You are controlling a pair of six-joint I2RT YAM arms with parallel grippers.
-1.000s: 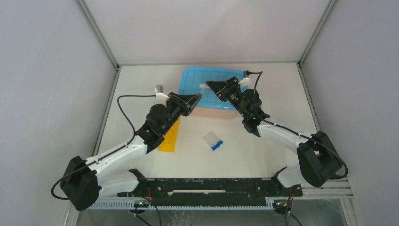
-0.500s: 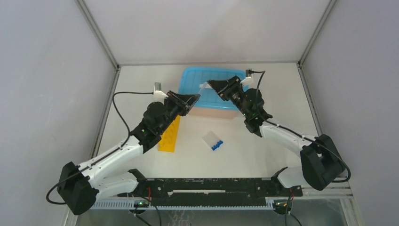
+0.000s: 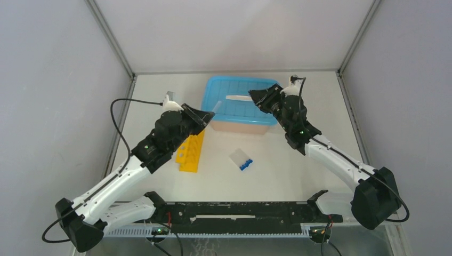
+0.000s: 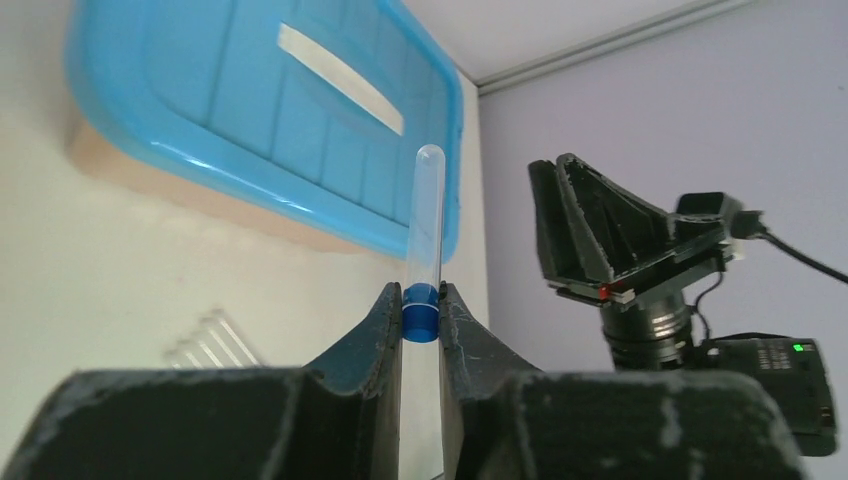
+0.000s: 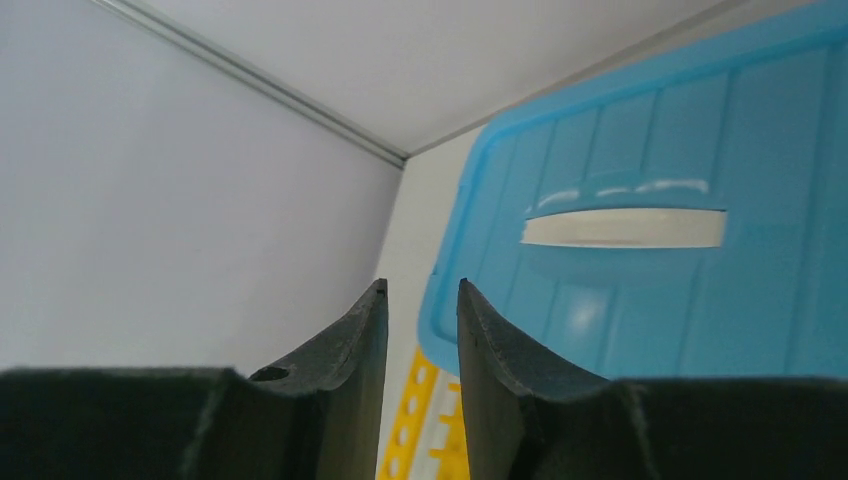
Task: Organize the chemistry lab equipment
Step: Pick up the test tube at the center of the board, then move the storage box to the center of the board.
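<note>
My left gripper [image 4: 421,300] is shut on the blue cap of a clear tube [image 4: 426,215], which sticks out past the fingertips. From above, the left gripper [image 3: 208,113] hangs over the far end of the yellow rack [image 3: 191,153], with the tube [image 3: 216,106] pointing at the blue bin. On the table to the right of the rack lies a small clear tray [image 3: 236,156] of blue-capped tubes [image 3: 245,164]. My right gripper [image 3: 256,97] hovers over the bin with its jaws apart and nothing between them [image 5: 422,292]. The rack [image 5: 415,440] shows below it.
A blue bin [image 3: 237,109] with a ribbed lid and a white label [image 3: 237,97] sits at the back centre. Grey walls close the table in on the left, the right and the back. The arm bases and a black rail [image 3: 240,210] run along the near edge.
The two grippers have drawn apart. The left one moved left and nearer with the tube, over the rack. The right one moved right over the bin, its jaws slightly wider.
</note>
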